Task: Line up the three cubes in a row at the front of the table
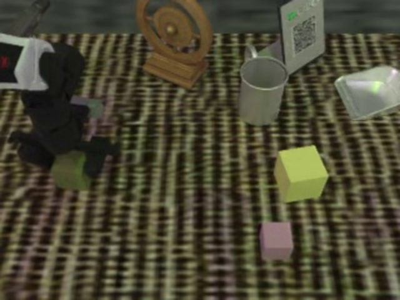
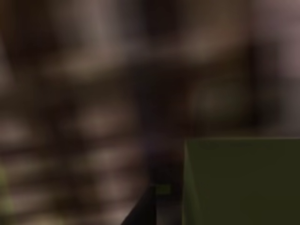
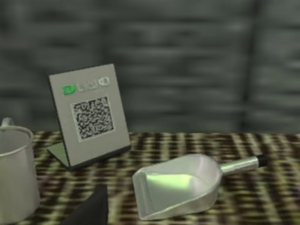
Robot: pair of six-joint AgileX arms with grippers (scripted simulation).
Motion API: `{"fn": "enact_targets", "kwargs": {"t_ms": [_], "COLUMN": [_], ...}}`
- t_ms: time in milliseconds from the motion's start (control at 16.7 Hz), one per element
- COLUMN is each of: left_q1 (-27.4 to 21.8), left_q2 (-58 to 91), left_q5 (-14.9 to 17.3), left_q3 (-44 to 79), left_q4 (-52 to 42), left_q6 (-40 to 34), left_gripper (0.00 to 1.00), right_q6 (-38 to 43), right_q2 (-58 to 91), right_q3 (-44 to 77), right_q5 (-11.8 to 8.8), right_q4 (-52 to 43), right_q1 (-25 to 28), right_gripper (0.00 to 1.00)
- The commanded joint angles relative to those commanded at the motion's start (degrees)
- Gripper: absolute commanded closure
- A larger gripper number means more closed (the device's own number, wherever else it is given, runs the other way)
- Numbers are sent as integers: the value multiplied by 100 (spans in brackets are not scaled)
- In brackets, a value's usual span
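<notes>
A: Left gripper (image 1: 75, 164)?
B: Down at the table's (image 1: 187, 250) left side, on the olive cube (image 1: 70, 172). Fingers sit on both sides of it, looks clamped. The left wrist view has the cube's face (image 2: 241, 180) filling one corner.
A: The other cubes?
B: Yellow-green cube (image 1: 301, 173) right of centre, pink cube (image 1: 276, 240) just in front of it, near but apart. Both well away from the olive one.
A: Right gripper?
B: Not in the top view. Its wrist view shows only a dark fingertip (image 3: 91, 208); cannot tell its state.
A: Clutter?
B: Back row: wooden wheel (image 1: 174, 39), metal cup (image 1: 262, 90), QR sign (image 1: 302, 32), scoop (image 1: 370, 91).
</notes>
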Motion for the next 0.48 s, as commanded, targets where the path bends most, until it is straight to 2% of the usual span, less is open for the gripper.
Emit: {"fn": "enact_targets", "kwargs": {"t_ms": [240,480], "left_q1": [0,0], "left_q2": [0,0], "left_q5": [0,0], "left_q3": [0,0], "left_q4": [0,0], "left_q6": [0,0], "left_gripper": [98,100], "right_q6": [0,0], "right_q2": [0,0], "right_q3": [0,0], "right_q5": [0,0], "right_q4": [0,0], "right_q1": [0,0], "right_gripper": [0,0]}}
